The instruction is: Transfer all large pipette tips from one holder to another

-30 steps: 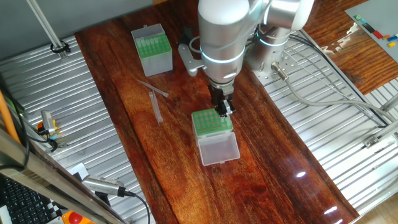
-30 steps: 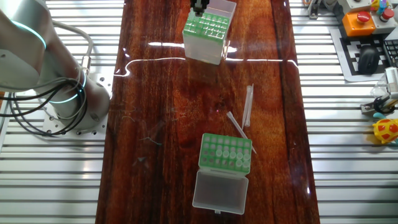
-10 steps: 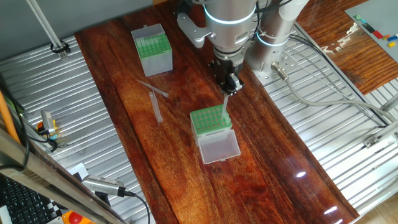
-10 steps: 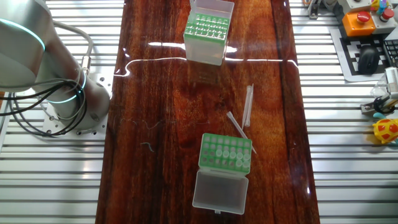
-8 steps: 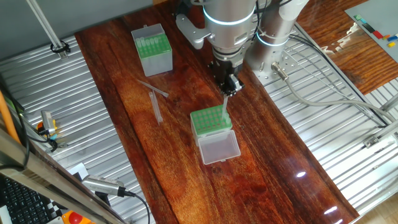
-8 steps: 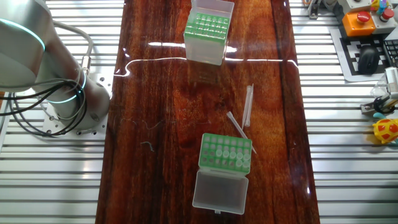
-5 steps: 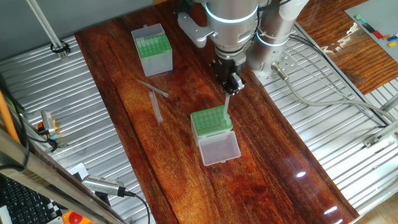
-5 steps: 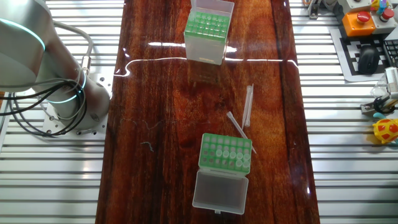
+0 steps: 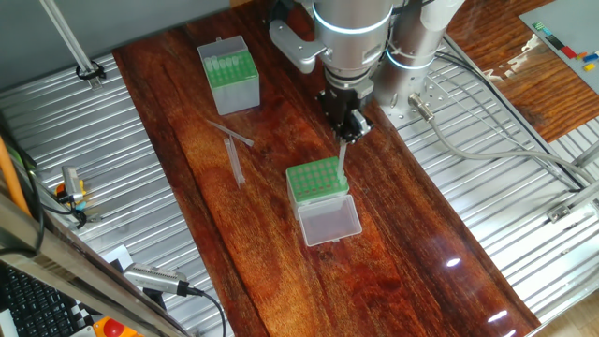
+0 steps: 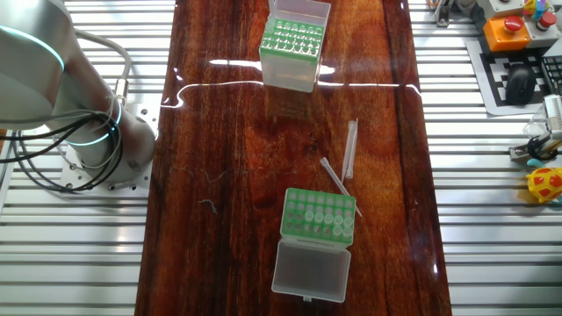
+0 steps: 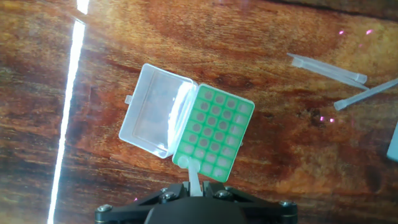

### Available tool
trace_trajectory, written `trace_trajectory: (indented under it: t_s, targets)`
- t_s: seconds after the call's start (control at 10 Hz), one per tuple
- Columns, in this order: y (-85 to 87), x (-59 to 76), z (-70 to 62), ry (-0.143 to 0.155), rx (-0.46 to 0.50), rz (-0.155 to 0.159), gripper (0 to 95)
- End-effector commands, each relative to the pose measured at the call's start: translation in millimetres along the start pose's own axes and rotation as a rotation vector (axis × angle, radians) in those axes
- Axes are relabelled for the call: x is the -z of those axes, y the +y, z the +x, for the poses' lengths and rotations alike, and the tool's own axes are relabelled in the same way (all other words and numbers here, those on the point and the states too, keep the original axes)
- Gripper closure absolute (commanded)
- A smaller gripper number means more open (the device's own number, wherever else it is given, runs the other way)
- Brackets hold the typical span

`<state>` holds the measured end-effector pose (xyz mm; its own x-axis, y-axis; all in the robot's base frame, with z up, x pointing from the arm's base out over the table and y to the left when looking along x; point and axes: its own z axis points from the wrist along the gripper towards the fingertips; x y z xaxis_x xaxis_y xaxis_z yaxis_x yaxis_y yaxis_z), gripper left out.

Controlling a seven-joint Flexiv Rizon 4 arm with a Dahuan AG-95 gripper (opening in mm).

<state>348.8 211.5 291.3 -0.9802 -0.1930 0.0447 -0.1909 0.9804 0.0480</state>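
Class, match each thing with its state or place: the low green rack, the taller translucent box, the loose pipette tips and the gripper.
Things:
1. low green rack
2. taller translucent box
3. loose pipette tips
4. gripper

States:
A. lying flat on the table
B. clear lid hinged open
C. shut on a pipette tip
D. standing apart, holding several tips

Pairs: 1-B, 2-D, 3-A, 4-C.

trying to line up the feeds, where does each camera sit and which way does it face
One fixed view: high at a table corner, looking down at the arm, whose hand holds a pipette tip above the low green rack.
The other fixed view: overhead from the opposite side; only the robot base shows.
Hand view: straight down on the rack.
All show the rack; both fixed views show the taller box.
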Motion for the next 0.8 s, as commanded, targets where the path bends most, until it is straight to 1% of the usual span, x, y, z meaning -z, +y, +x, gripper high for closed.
trace_trajectory:
  t_s: [0.1, 0.3, 0.5, 0.6, 0.7, 0.8]
  targets:
    - [2.7, 3.3, -6.2, 0.001, 0.039, 0.004, 95.0]
    - [2.7, 3.3, -6.2, 0.0, 0.114, 0.013, 95.0]
    - [2.7, 3.3, -6.2, -0.007, 0.169, 0.019, 95.0]
    - [2.7, 3.3, -6.2, -0.021, 0.21, 0.037, 95.0]
    - [2.7, 3.3, -6.2, -0.025, 0.22, 0.04, 95.0]
    - [2.7, 3.3, -6.2, -0.021, 0.218, 0.051, 95.0]
